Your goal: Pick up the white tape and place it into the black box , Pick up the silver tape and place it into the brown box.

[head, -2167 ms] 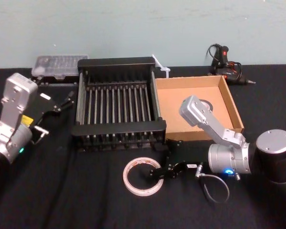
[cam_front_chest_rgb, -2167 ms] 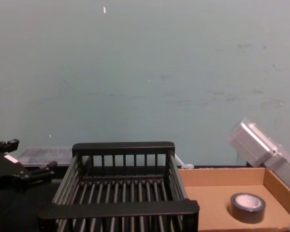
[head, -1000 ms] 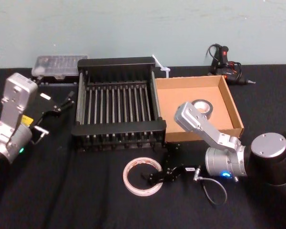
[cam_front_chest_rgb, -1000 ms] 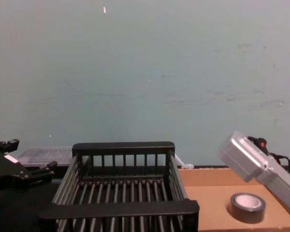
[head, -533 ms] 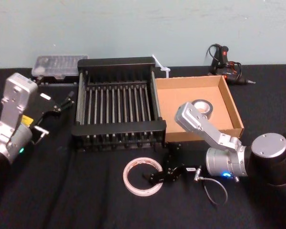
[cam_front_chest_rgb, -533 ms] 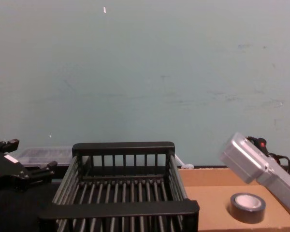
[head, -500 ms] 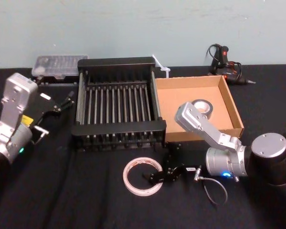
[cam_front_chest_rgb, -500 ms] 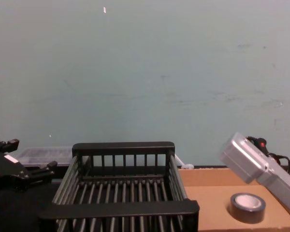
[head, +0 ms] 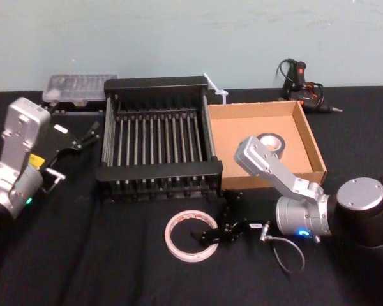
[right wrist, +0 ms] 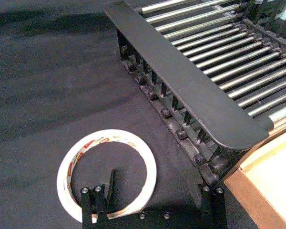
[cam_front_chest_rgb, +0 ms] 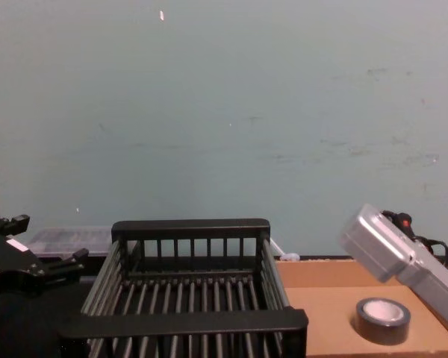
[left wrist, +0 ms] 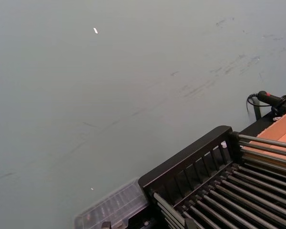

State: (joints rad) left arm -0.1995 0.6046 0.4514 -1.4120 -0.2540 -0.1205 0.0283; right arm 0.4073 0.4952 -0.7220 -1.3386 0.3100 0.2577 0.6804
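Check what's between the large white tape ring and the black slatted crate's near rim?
Nothing: bare black tablecloth separates the white tape ring from the black slatted crate, clearest in the right wrist view. The right gripper is open, one finger inside the ring's hole.

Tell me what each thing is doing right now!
white tape: flat on the table, not lifted.
silver tape: lying inside the brown box.
black box: nothing in it.
right gripper: open, one finger inside the tape's hole.
left gripper: open, beside the black box.
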